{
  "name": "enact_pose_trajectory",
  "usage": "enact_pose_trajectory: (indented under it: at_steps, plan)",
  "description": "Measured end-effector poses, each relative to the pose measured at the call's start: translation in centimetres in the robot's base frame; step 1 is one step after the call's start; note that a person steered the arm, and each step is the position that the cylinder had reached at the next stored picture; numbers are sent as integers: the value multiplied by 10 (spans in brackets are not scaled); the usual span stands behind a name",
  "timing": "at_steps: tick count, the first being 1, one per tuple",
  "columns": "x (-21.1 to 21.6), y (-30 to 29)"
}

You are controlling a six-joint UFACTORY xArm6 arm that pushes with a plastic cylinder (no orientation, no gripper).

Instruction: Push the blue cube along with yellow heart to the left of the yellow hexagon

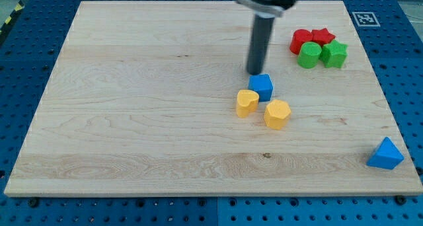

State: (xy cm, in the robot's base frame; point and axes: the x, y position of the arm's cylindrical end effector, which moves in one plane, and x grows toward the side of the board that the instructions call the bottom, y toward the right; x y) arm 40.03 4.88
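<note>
The blue cube sits near the board's middle, slightly to the view's right. The yellow heart lies just below and left of it, touching or nearly touching. The yellow hexagon lies just below and right of the cube, close to the heart. My tip is at the cube's upper left edge, touching or almost touching it, with the dark rod rising toward the view's top.
A cluster of two red blocks and two green blocks sits at the upper right. A blue triangle lies at the lower right edge of the wooden board.
</note>
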Motion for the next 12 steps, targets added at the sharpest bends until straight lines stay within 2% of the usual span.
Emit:
enact_pose_trajectory:
  at_steps: [1,2,3,5,6,7,8,11,12]
  plan:
    - [5,-36]
    - [46,-39]
    - [89,-39]
    - [123,-5]
    - [119,-20]
    - [72,-49]
    - [20,-52]
    - [-6,61]
    - [2,94]
